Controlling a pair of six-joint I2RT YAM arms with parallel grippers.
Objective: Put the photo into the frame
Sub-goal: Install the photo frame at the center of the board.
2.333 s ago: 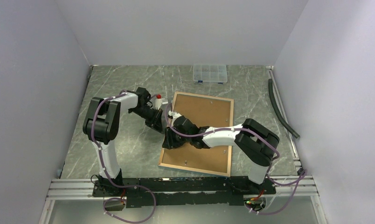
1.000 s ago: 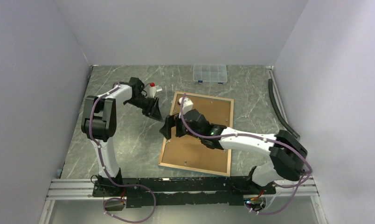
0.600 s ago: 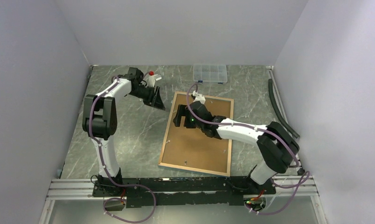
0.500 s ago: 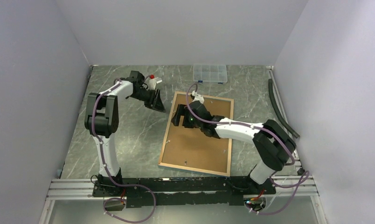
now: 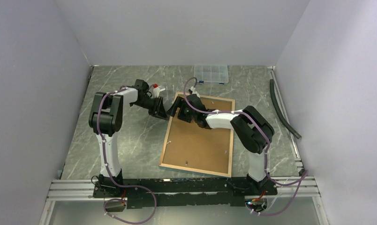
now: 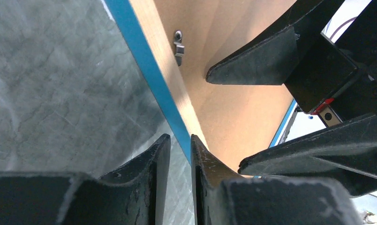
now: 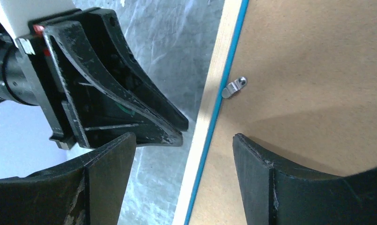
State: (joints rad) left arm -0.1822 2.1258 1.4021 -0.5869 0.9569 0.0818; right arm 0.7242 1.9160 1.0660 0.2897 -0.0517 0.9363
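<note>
Where the left gripper [image 5: 161, 108] stands: just outside the far left corner of the frame [image 5: 166, 140], tips beside the rim; jaws drawn almost together with only a slit between, nothing held.
Frame: flat at the middle of the table [image 5: 125, 140], tan rear side up, long axis running from near edge to far edge, far end leaning slightly right.
Backing board [image 5: 200, 140]: brown, filling the frame's rear.
Right gripper [image 5: 177, 111]: over that same corner, jaws spread wide and empty, one finger above the table, the other above the board, the left rim between them.
Clear compartment box [image 5: 211, 73]: at the far edge, apart from the frame.
Black hose [image 5: 282, 110]: along the right edge.
In the way: the left gripper's tips sit close to the right gripper's outer finger.
Wrist views only: blue strip [image 7: 210, 136] along the rim; silver clip [image 7: 233, 86] on the board beside it.
Top view only: whole frame, box, hose.
</note>
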